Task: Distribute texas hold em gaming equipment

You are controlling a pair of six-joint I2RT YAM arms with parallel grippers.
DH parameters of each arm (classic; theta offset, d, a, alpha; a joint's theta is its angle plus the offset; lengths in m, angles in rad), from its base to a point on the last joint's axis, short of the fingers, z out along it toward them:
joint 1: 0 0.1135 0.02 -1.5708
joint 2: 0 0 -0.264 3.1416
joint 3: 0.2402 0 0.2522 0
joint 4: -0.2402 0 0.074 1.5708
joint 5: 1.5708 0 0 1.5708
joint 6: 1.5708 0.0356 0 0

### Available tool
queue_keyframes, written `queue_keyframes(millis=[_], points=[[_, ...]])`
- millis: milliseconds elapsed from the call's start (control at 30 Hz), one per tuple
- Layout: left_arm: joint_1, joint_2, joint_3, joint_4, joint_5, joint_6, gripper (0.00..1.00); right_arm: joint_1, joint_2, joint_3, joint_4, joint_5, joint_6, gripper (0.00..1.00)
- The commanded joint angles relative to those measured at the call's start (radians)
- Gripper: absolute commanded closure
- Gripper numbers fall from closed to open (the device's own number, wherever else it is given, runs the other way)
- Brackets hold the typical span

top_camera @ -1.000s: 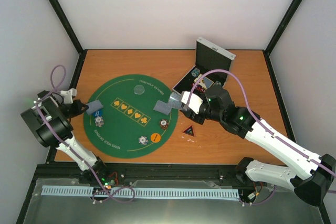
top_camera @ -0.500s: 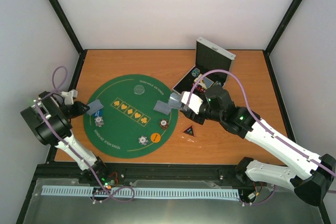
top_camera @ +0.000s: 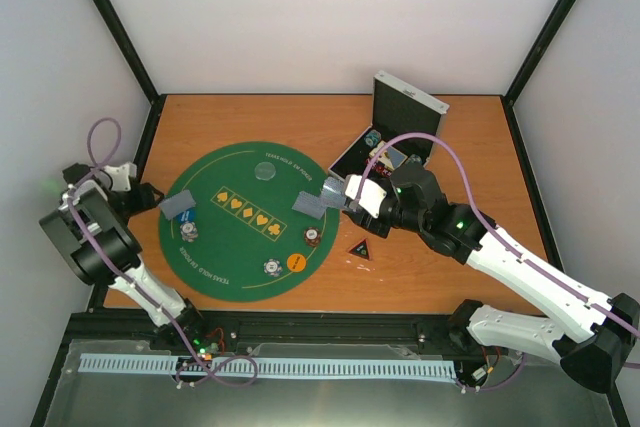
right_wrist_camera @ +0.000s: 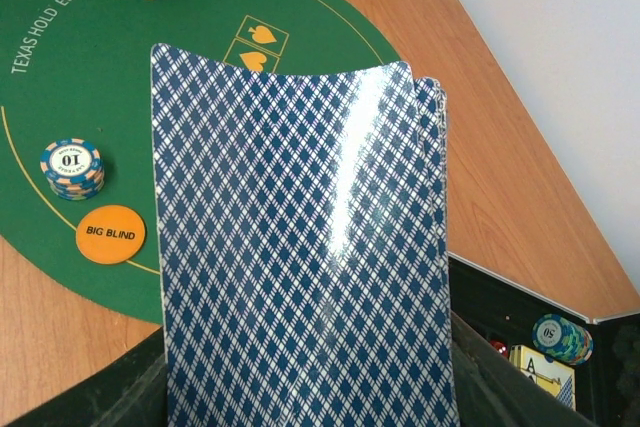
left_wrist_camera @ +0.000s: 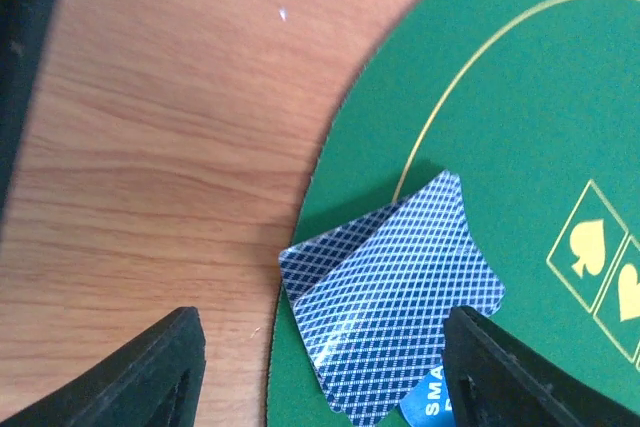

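Two grey-blue-backed playing cards (left_wrist_camera: 400,317) lie overlapped at the left rim of the green felt mat (left_wrist_camera: 520,97), partly over a blue small-blind disc (left_wrist_camera: 430,404). My left gripper (left_wrist_camera: 320,377) is open, one finger on each side of them, touching neither. The top view shows this gripper (top_camera: 148,197) just left of the cards (top_camera: 181,206). My right gripper (right_wrist_camera: 310,387) is part open, gripping a stack of playing cards (right_wrist_camera: 300,247) held over the mat's right edge (top_camera: 318,202). Chip stacks (top_camera: 189,232) (top_camera: 271,267) (top_camera: 313,236), an orange disc (top_camera: 296,262) and a clear disc (top_camera: 265,170) sit on the mat. A black triangular marker (top_camera: 361,248) lies on the wood.
An open silver case (top_camera: 400,112) stands at the back right, behind my right gripper, with chips (right_wrist_camera: 560,335) and a card pack inside. Black frame posts and white walls bound the wooden table (top_camera: 470,147).
My left gripper has opened and drawn back to the left, leaving the two cards lying on the mat's rim. The right arm and its cards have not moved.
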Motion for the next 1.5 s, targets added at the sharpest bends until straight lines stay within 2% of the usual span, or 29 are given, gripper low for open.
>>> queue_keyframes(millis=[0,167,267,400,667,733,833,1067,1200,1367,1467], points=[[-0.001,-0.116,0.056,0.021,-0.030,-0.058,0.31,-0.006,-0.005,0.002,0.021,-0.015,-0.010,0.48],[-0.043,-0.244,0.087,-0.052,0.008,-0.052,0.22,-0.006,0.002,0.007,0.022,-0.024,-0.010,0.48],[-0.136,-0.317,0.121,-0.116,0.015,-0.045,0.14,-0.006,0.017,0.018,0.021,-0.033,-0.007,0.48],[-0.315,-0.404,0.194,-0.181,0.051,-0.051,0.01,-0.006,0.040,0.041,0.010,-0.034,-0.002,0.48],[-0.678,-0.433,0.373,-0.300,0.235,-0.076,0.00,-0.004,0.057,0.057,0.046,-0.035,0.006,0.48],[-0.760,-0.428,0.383,-0.309,0.266,-0.085,0.00,-0.003,0.066,0.065,0.054,-0.026,0.001,0.48],[-0.851,-0.424,0.353,-0.278,0.393,-0.125,0.00,-0.001,0.082,0.079,0.064,-0.022,-0.017,0.48],[-0.976,-0.377,0.146,-0.036,0.614,-0.344,0.00,0.010,0.143,0.094,0.120,-0.019,-0.062,0.48],[-1.073,-0.316,0.193,-0.062,0.636,-0.302,0.00,0.012,0.158,0.090,0.124,0.000,-0.071,0.48],[-1.081,-0.283,0.191,-0.029,0.639,-0.315,0.00,0.014,0.152,0.092,0.120,-0.008,-0.073,0.48],[-1.088,-0.274,0.177,-0.008,0.589,-0.333,0.00,0.016,0.155,0.094,0.124,-0.015,-0.070,0.48]])
